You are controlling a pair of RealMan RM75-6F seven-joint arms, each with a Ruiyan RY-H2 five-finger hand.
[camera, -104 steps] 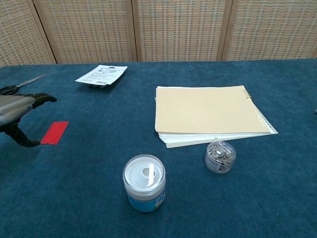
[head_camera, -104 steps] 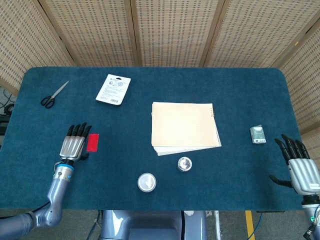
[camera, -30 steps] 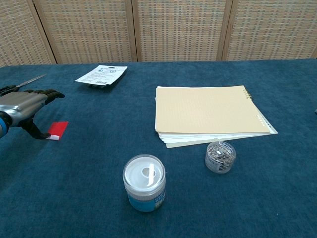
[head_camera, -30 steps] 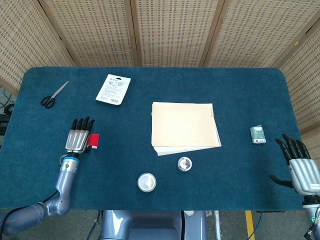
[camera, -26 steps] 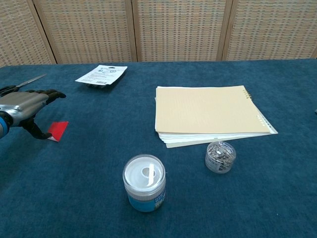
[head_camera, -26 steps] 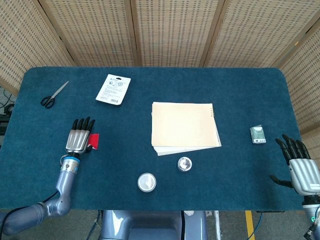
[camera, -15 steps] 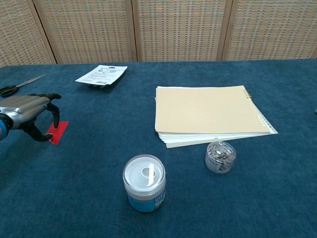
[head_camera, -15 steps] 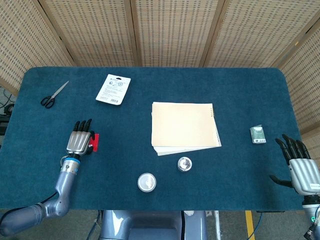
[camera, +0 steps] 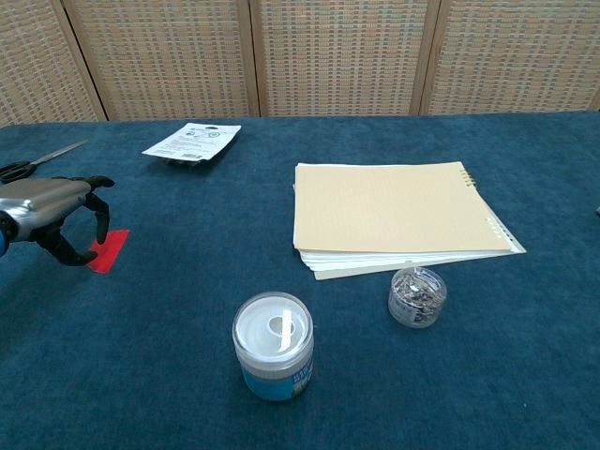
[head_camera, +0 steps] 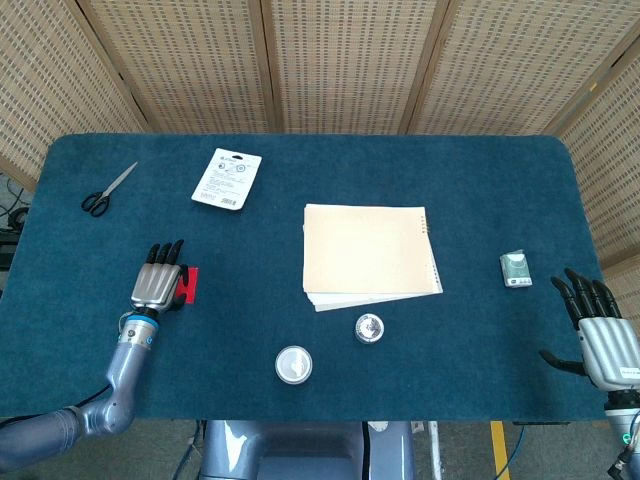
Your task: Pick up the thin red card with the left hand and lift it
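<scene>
Card, red, thin, light and we judge stiff, flat on near-left cloth; our left hand curls over its left edge, grip unconfirmed; right hand open, empty.

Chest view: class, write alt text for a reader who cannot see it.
The left hand curls its fingers over the left edge of a thin red card on a blue table. To the right lie a notebook and two small jars.

head: high, looking down | chest: low, probably nearer | shared: table
</scene>
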